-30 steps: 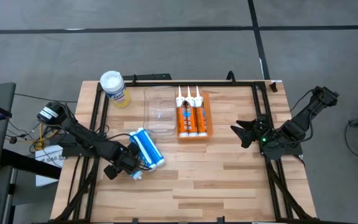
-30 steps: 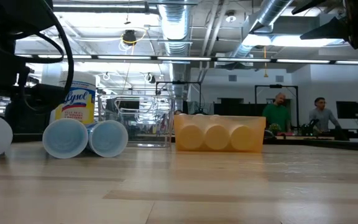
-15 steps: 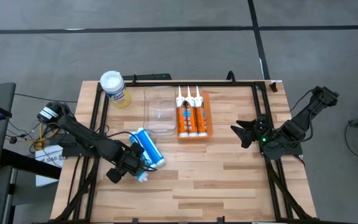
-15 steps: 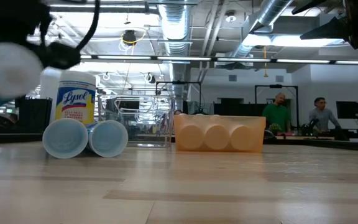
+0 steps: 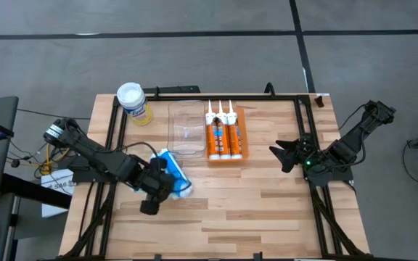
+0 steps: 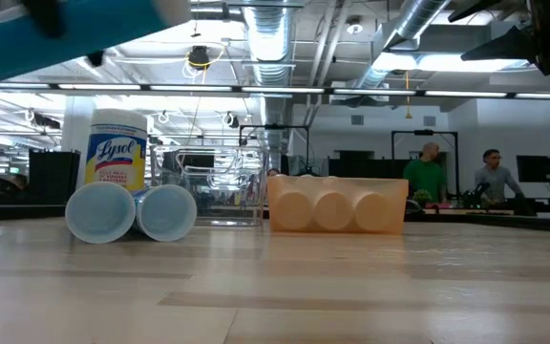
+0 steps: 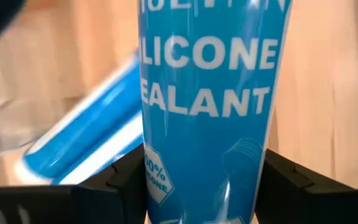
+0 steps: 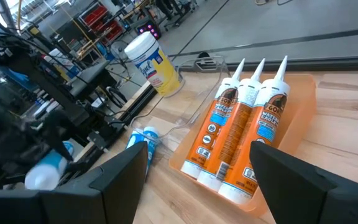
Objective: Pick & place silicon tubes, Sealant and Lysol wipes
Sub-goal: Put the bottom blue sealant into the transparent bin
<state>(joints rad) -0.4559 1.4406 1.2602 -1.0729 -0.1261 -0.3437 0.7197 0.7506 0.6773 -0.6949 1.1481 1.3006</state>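
My left gripper (image 5: 153, 190) is shut on a blue silicone sealant tube (image 7: 207, 93), which shows blurred and raised at the top left of the low view (image 6: 55, 33). Two more blue tubes (image 6: 132, 212) lie side by side on the table below it (image 5: 174, 172). The Lysol wipes canister (image 5: 133, 101) stands upright at the far left. Three orange sealant tubes (image 5: 223, 134) lie in an orange tray (image 5: 243, 130). My right gripper (image 5: 280, 154) is open and empty, right of the tray. My left gripper pinches the blue tube's round body (image 7: 157, 180) between its two fingers, one on each side, coming from above. Which end of the tube it is near, I cannot tell. The tube is lifted clear of the table and tilted.
A clear plastic container (image 5: 187, 129) stands between the canister and the orange tray. Black frame rails (image 5: 115, 123) run along the table's left, far and right sides. People stand far behind the table in the low view (image 6: 428, 172).
My left gripper has risen and gone a little toward the table's right edge, over the two lying tubes. The blue tube it holds, low at the table's left a second ago, is now lifted clear and tilted.
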